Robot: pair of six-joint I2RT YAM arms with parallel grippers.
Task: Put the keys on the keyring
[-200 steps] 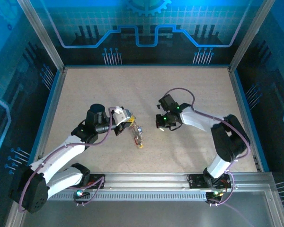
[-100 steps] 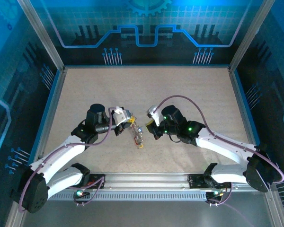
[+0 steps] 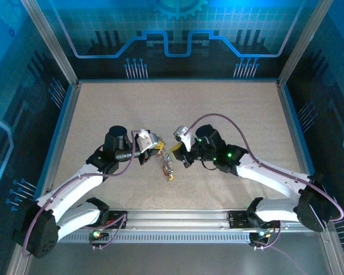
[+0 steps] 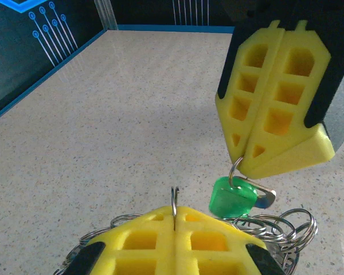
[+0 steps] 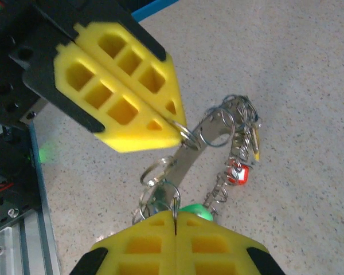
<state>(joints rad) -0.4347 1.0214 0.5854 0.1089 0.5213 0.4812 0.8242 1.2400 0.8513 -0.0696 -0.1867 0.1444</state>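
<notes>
Keyring [image 4: 174, 197] gripped by left fingers [image 4: 149, 238]; right fingers [image 4: 275, 114], newly moved in, pinch a metal ring.

A robotics lab test cell: a speckled beige table [image 3: 178, 109] is boxed in by aluminium posts [image 3: 49, 40] and blue circuit-print panels [image 3: 172, 34] across the top. Two white arms [image 3: 74, 190] are bolted to a metal rail [image 3: 178, 217] along the bottom.

Keyring [image 4: 273, 222] half behind left tool [image 4: 175, 211]
</notes>
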